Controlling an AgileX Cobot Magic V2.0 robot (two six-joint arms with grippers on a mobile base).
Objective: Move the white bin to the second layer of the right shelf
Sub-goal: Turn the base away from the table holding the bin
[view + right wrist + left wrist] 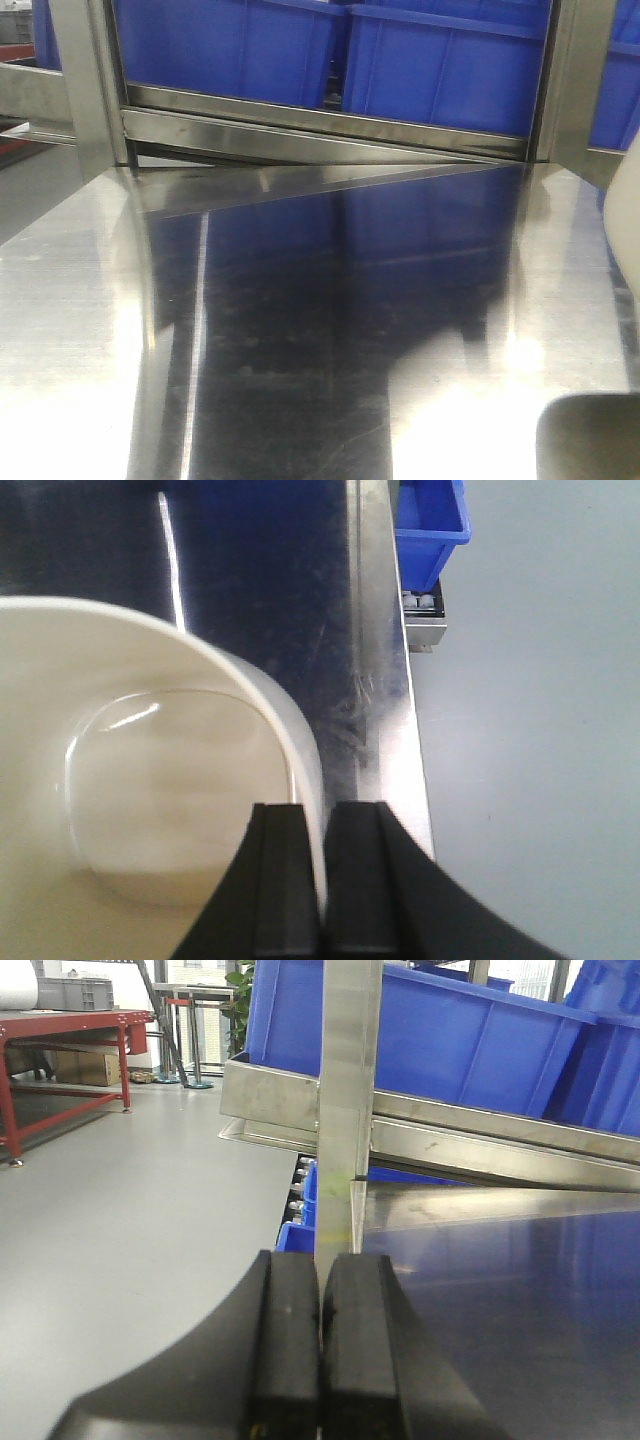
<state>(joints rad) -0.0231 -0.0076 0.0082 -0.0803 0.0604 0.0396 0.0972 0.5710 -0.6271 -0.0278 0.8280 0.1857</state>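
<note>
Steel tabletop point(300, 350) lies open ahead — blue crates point(440, 70) and steel uprights point(90, 80) wall its far end.

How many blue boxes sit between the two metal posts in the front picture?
2. One blue box is on the left, the other on the right, side by side. More blue shows beyond both posts, so further boxes may be partly hidden.
</note>
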